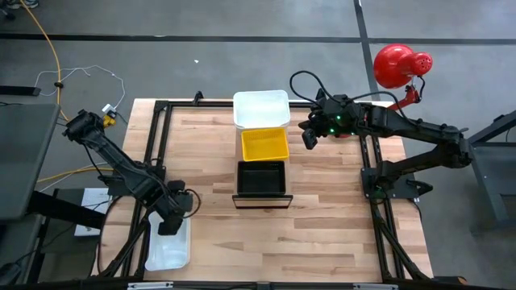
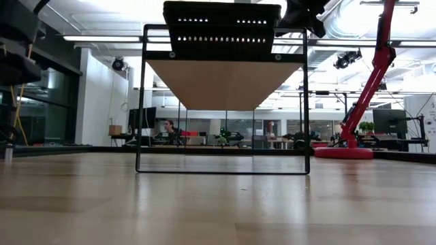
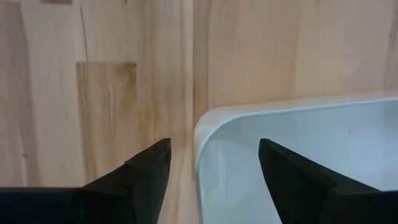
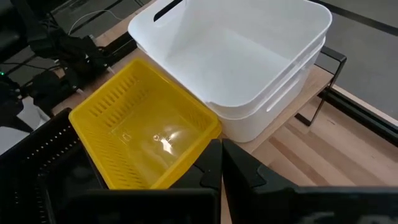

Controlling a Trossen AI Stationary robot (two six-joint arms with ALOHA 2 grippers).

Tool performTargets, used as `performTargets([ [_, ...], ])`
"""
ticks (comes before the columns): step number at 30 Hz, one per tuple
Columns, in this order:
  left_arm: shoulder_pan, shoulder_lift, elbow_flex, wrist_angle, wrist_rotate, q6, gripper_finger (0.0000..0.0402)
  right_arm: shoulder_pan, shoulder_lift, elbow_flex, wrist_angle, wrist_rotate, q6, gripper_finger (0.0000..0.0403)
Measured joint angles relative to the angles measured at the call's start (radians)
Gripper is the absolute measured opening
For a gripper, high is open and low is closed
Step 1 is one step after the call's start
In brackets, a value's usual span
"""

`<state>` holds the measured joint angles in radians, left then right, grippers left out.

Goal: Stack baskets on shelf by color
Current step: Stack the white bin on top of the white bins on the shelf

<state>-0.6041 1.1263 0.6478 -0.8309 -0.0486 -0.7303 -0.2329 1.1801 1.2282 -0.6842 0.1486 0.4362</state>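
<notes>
**Operator:** Baskets first: on the raised light-wood shelf with the dark metal frame (image 1: 262, 201) I count the smooth white rounded-corner baskets (image 1: 261, 109) at the far end, already nested two deep going by my right wrist view. Next comes a yellow mesh-sided plastic basket (image 1: 265, 144) in the middle, then a black mesh-sided basket (image 1: 261, 178) at the near end. One more smooth white basket (image 1: 168, 244) is off the shelf, down on the pale wooden bench (image 1: 322, 234) at its near left corner.

**Observer:** So what's left?

**Operator:** By my reckoning that stray white one has to join the white stack. I can't tell how many yellow or black ones are nested.

**Observer:** And your arms?

**Operator:** My left gripper (image 3: 214, 163) hangs over a rounded corner of the stray basket, fingers spread wide, one outside the wall and one inside. They hold nothing. My right gripper (image 4: 221, 155) waits beside the yellow basket, on the shelf's right side, fingers pressed together and empty.

**Observer:** How does the stray basket look?

**Operator:** Upright, empty, glossy, with a thin rim.
</notes>
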Motion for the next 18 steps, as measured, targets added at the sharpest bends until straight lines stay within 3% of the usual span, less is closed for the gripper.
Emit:
performTargets([
  [6, 0.001, 0.049, -0.015, -0.003, 0.004, -0.011, 0.0201, 0.0, 0.0, 0.0, 0.0, 0.0, 0.0, 0.0],
  [9, 0.001, 0.083, -0.015, -0.009, 0.021, 0.001, 0.0141, 0.0, 0.0, 0.0, 0.0, 0.0, 0.0, 0.0],
  [13, 0.025, 0.102, 0.01, -0.027, 0.101, 0.004, 0.0024, 0.0, 0.0, 0.0, 0.0, 0.001, 0.0, 0.0],
  [18, 0.074, 0.043, 0.138, -0.15, 0.13, 0.001, 0.0005, 0.0, 0.001, 0.0, 0.0, 0.001, -0.01, 0.0],
])
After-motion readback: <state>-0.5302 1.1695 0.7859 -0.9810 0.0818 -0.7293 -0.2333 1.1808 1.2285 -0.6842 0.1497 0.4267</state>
